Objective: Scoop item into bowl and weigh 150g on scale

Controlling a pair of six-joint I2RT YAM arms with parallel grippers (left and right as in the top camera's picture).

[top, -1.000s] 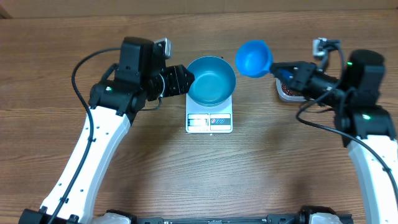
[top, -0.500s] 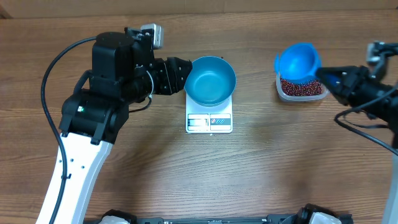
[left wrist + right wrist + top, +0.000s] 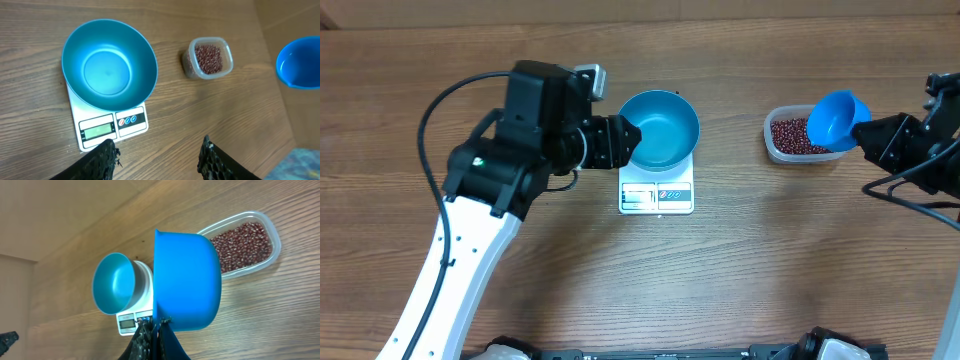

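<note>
The table (image 3: 770, 260) is brown, wood-grained board. Two things lie directly on it: a white square scale (image 3: 657, 197) near the middle, its display strip toward the near edge, and a clear tub (image 3: 772, 150) well apart to the scale's right.

Bright blue bowl (image 3: 659, 130) upright and empty atop white scale (image 3: 657, 192); red-brown beans (image 3: 795, 135) heaped well right
</note>
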